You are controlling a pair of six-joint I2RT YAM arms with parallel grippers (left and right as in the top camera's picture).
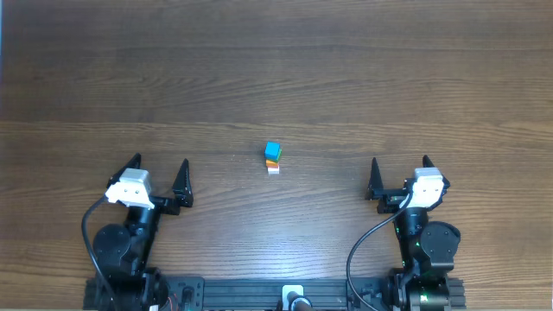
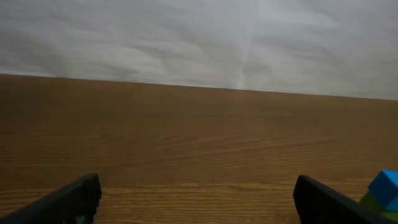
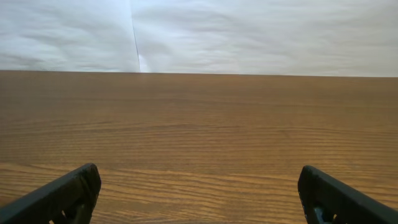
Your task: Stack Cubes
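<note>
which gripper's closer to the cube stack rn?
Left, by a little. The cube stack stands mid-table; the left gripper is open off to its left, the right gripper open to its right, slightly farther off.

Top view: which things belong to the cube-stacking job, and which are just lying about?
Job: cube stack, blue cube on top; left gripper and right gripper, both open, apart from the stack.
Just there: table.
</note>
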